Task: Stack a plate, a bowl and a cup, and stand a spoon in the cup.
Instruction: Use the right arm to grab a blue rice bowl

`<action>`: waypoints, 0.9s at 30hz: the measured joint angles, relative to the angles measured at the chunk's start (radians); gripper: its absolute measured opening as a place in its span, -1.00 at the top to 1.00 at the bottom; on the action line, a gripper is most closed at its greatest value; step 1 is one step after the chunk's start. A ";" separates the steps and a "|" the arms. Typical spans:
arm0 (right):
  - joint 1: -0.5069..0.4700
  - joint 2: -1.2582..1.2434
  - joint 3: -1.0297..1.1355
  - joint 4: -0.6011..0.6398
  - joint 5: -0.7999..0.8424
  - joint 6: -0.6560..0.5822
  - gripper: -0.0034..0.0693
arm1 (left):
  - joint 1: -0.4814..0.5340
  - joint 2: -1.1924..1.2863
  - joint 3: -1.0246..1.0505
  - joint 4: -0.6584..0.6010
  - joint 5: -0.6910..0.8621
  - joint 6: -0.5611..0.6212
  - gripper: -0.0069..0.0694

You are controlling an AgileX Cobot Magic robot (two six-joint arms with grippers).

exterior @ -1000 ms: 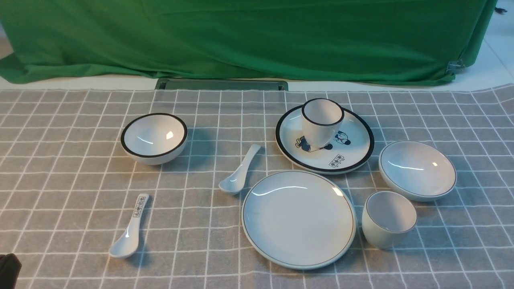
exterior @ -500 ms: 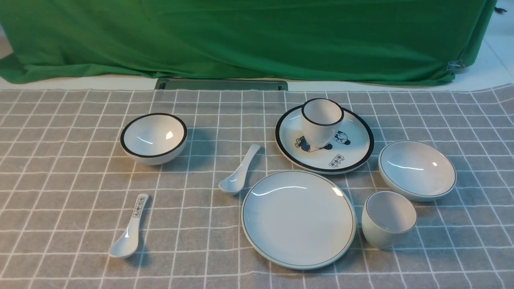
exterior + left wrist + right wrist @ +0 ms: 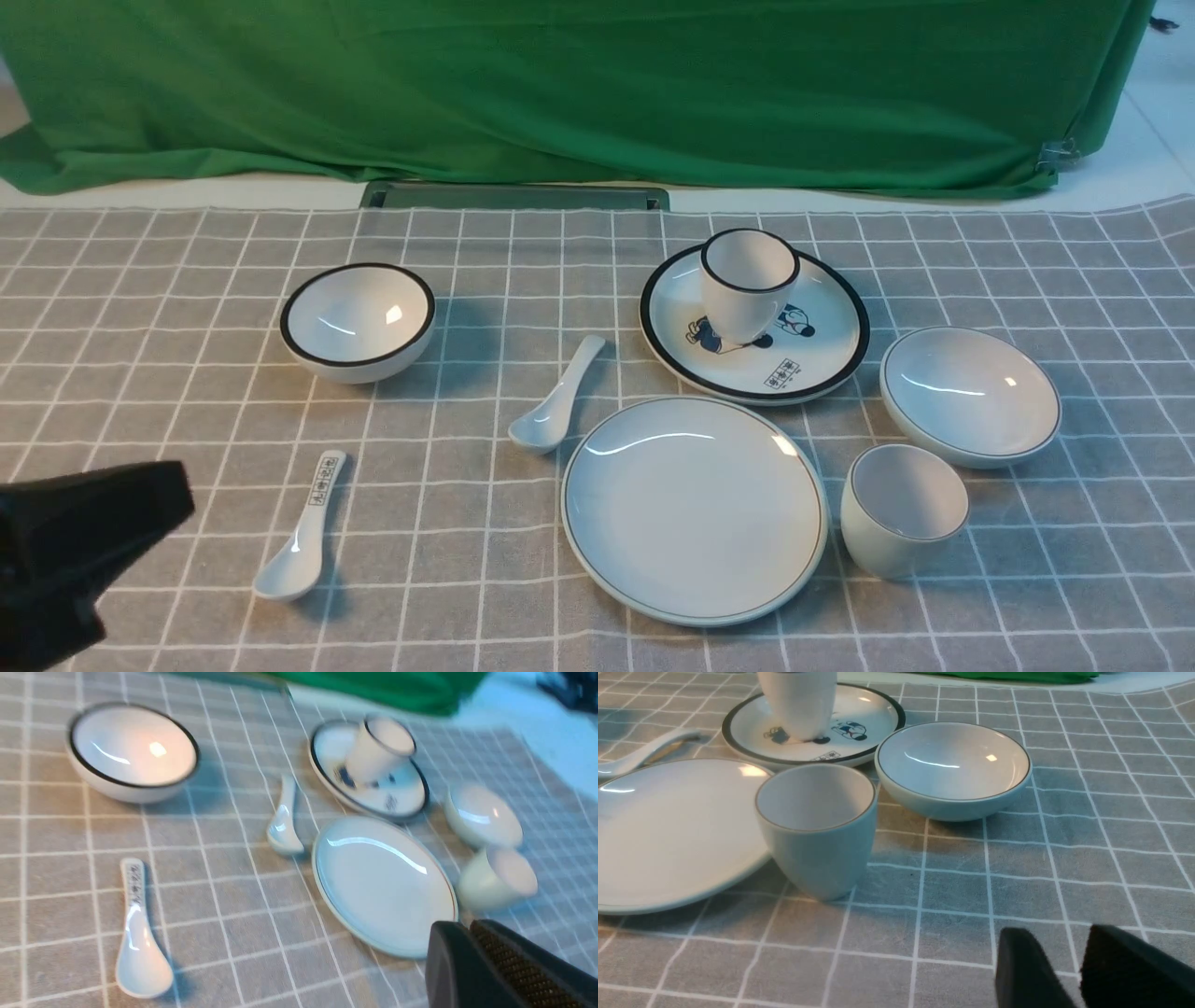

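Observation:
The plain plate (image 3: 694, 509) lies at front centre-right. The wide shallow bowl (image 3: 969, 395) sits to its far right and the squat cup (image 3: 904, 509) stands upright just right of the plate. The plain spoon (image 3: 555, 397) lies left of the plate's far edge. My left gripper (image 3: 177, 495) hangs at the front left, shut and empty, well left of all four; it also shows in the left wrist view (image 3: 467, 926). My right gripper (image 3: 1057, 940) is slightly open and empty, low over the cloth in front of the cup (image 3: 817, 830) and bowl (image 3: 952, 767); the front view does not show it.
A black-rimmed bowl (image 3: 358, 320) sits at the left. A cartoon plate (image 3: 812, 350) holds a footed dark-rimmed cup (image 3: 747, 280) behind the plain plate. A spoon with black characters (image 3: 303, 532) lies close to my left gripper. A green cloth (image 3: 597, 93) hangs at the back.
My left gripper has come into the front view from the bottom left corner, moving up and forward. The dishes have not moved.

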 joint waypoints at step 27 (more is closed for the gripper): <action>0.000 0.000 0.000 0.077 -0.193 0.295 0.24 | -0.340 0.201 -0.055 0.054 -0.206 0.194 0.77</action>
